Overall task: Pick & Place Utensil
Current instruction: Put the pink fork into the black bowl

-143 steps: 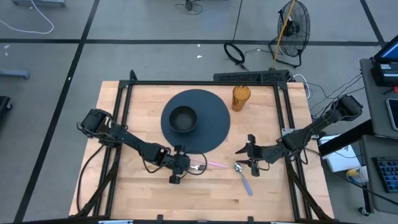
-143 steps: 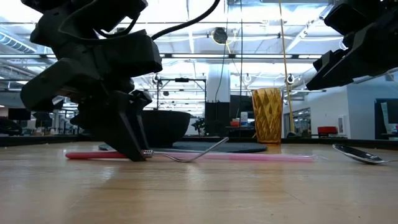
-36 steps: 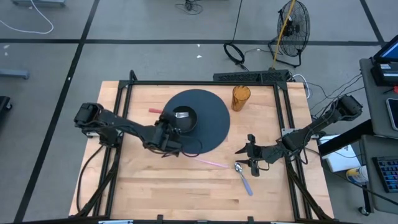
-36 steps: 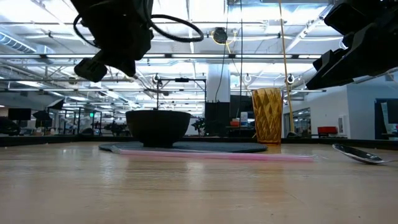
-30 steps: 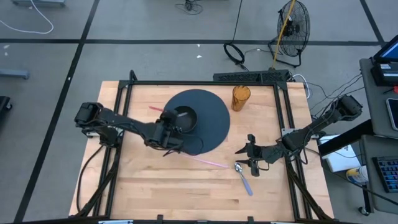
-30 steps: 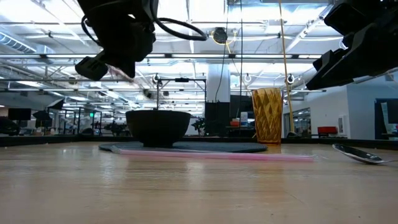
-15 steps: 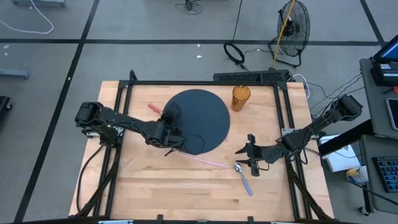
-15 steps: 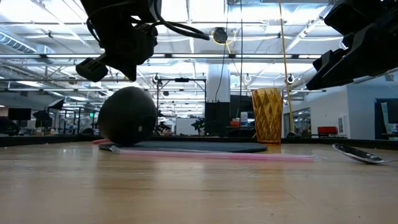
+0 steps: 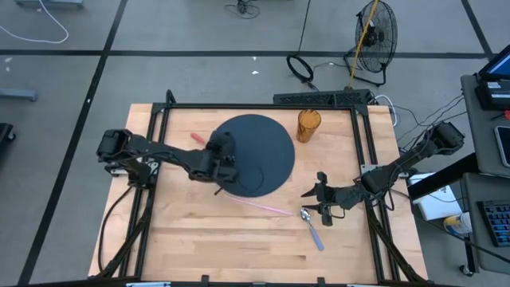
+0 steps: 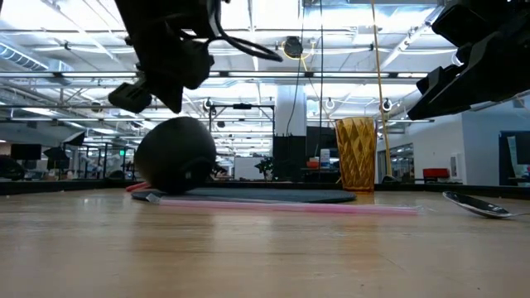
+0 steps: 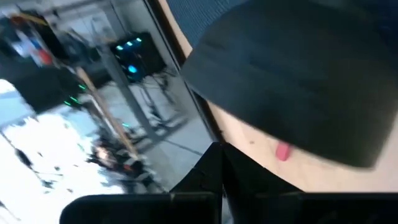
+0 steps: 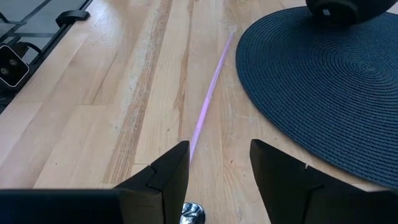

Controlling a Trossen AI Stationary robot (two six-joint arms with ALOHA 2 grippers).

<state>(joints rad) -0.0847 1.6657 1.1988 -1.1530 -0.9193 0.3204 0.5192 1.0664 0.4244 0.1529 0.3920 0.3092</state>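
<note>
A black bowl point(image 9: 222, 144) lies tipped over at the left edge of the round dark placemat point(image 9: 267, 147), its dome up in the low view point(image 10: 175, 155). A pink utensil handle point(image 9: 197, 138) pokes out from under the bowl onto the wood, and its end shows in the left wrist view point(image 11: 283, 151). My left gripper point(image 10: 161, 95) hangs shut just above the bowl, holding nothing. A spoon point(image 9: 311, 227) lies near the table's right. My right gripper point(image 12: 217, 168) stands open over the spoon's head point(image 12: 193, 213).
A long pink straw point(image 9: 263, 206) lies on the wood between the placemat and the spoon. An amber cup point(image 9: 308, 125) stands at the mat's far right. Black frame rails run along the table's left, far and right sides.
The bowl stood upright on the mat a second ago and has tipped over toward the mat's left edge. The pink handle, then up at my left gripper, now lies low on the table beside the bowl. My left gripper has shifted well toward the far edge.
</note>
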